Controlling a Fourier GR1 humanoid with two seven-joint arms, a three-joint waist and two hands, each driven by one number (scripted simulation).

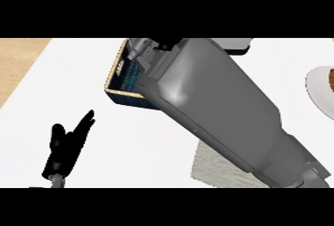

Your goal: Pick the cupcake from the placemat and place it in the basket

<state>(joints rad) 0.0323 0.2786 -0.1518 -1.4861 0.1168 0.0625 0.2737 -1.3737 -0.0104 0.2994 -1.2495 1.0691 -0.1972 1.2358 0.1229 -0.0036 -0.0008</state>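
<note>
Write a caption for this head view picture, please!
Right forearm reaches over the basket.

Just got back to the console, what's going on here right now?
The robot's big grey right forearm stretches diagonally across the white counter, over the dark woven basket with the tan rim. Its hand is hidden up near the basket, so I cannot tell whether it holds the cupcake, which shows nowhere. The grey placemat peeks out beneath the forearm with nothing visible on its exposed part. The black left hand rests open at lower left. A white plate sits at the right edge.
</note>
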